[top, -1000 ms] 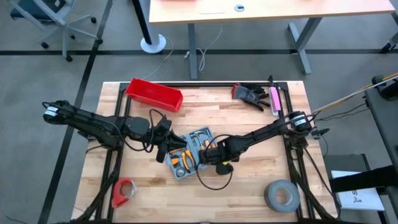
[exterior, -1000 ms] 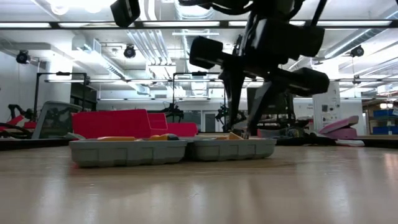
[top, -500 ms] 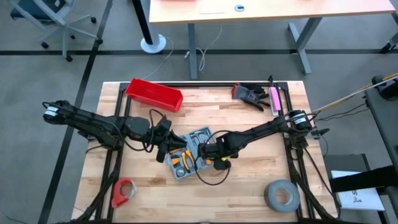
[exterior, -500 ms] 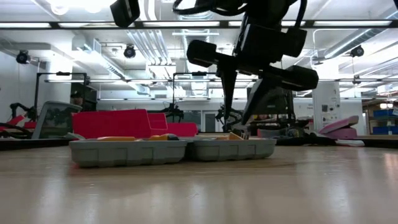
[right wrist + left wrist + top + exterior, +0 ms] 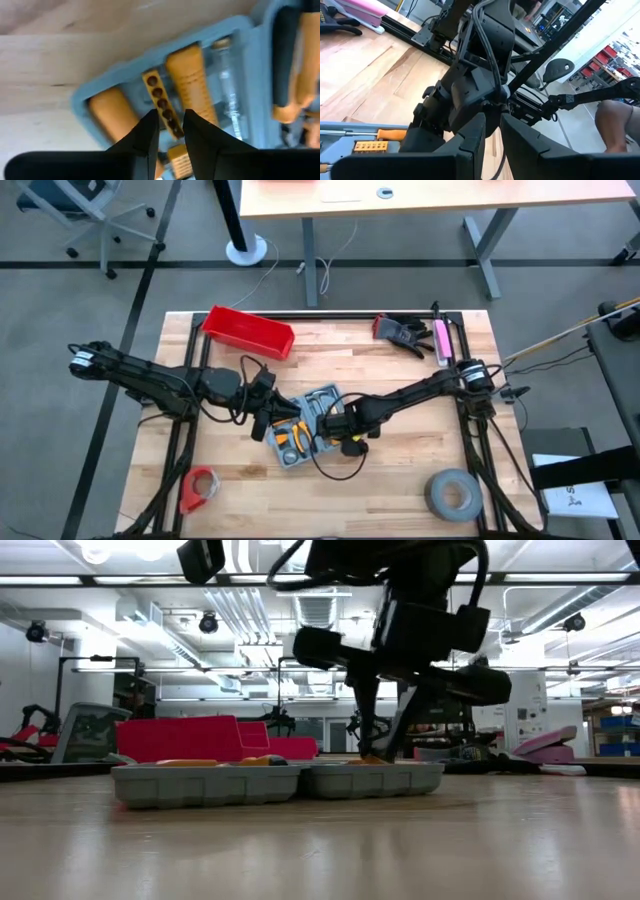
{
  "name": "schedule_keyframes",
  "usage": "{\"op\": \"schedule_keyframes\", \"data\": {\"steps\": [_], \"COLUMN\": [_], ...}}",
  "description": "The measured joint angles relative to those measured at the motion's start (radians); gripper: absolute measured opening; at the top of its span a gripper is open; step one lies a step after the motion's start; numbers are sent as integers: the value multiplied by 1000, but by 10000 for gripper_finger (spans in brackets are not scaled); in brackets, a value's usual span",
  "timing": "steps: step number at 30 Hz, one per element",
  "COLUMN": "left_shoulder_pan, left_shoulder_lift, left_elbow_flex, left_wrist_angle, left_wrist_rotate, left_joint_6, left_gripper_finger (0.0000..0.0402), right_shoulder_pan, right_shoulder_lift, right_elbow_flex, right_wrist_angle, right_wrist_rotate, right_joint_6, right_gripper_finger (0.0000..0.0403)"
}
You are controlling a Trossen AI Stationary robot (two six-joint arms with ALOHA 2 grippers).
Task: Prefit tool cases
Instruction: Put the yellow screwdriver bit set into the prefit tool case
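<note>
The grey-blue tool case [image 5: 300, 430] lies open and flat mid-table, with orange-handled tools [image 5: 192, 75] in its recesses; the low view shows its two halves [image 5: 280, 780] side by side. My right gripper [image 5: 335, 428] points down into the right half. Its fingers [image 5: 150, 125] stand on either side of an orange bit strip [image 5: 161, 97], a narrow gap between them. My left gripper [image 5: 492, 132] hovers above the case's left edge [image 5: 270, 425], pointing almost level at the right arm. Its fingers stand slightly apart with nothing between them. My right gripper comes at the orange bit strip [image 5: 172, 125] from above, one finger on each long side, so the fingers lie across it. The strip lies in its recess. I cannot tell whether the fingers touch it.
A red bin [image 5: 248, 332] stands at the far left and black gloves [image 5: 403, 332] with a pink tool [image 5: 441, 338] at the far right. A red tape roll [image 5: 200, 488] lies near left, a grey tape roll [image 5: 452, 494] near right. A person [image 5: 620, 120] shows beyond the table.
My right gripper's fingers have drawn closer together over the case's right half. The case and my left arm have kept still.
</note>
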Motion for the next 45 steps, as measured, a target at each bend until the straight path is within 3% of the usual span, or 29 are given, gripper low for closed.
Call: {"op": "schedule_keyframes", "data": {"steps": [12, 29, 37, 45], "left_shoulder_pan": [0, 0, -1, -1], "left_shoulder_lift": [0, 0, 0, 0], "left_elbow_flex": [0, 0, 0, 0], "left_wrist_angle": [1, 1, 2, 1], "left_wrist_rotate": [0, 0, 9, 10], "left_joint_6": [5, -1, -11, -9], "left_gripper_finger": [66, 66, 66, 66], "right_shoulder_pan": [-1, -5, -25, -29], "right_shoulder_lift": [-7, 1, 57, 29], "right_elbow_flex": [0, 8, 13, 18], "right_wrist_angle": [36, 82, 87, 78], "right_wrist_rotate": [-41, -105, -114, -104], "right_joint_6": [-2, 1, 101, 180], "right_gripper_finger": [48, 50, 39, 35]}}
